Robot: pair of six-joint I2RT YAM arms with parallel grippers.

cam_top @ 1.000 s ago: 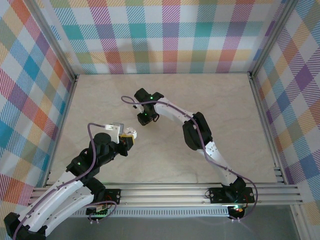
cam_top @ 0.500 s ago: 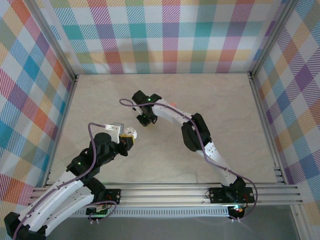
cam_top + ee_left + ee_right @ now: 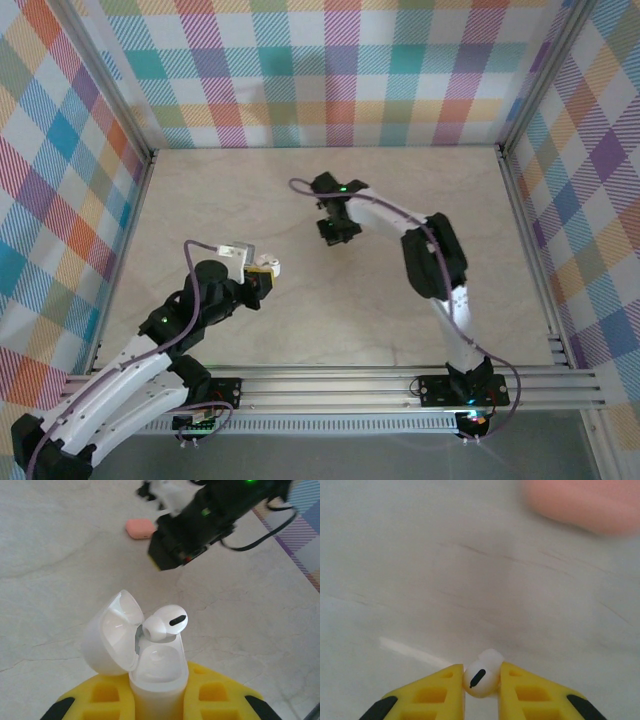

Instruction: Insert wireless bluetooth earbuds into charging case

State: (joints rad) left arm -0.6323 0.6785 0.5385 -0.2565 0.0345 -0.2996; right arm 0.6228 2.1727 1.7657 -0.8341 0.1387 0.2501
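Observation:
My left gripper is shut on the body of a white charging case, held upright with its lid swung open to the left. One white earbud sits in the case's far slot; the near slot is empty. In the top view this gripper and the case are left of centre. My right gripper is shut on a second white earbud, lifted above the table. From above, the right gripper hangs to the right of the case and apart from it.
A salmon-pink closed case lies on the beige table beyond the white case, close to the right arm's black wrist. It shows blurred at the top right of the right wrist view. Checked walls enclose the table.
The right gripper has closed on the white earbud and swung right, away from the case. The left gripper with the case has shifted slightly right.

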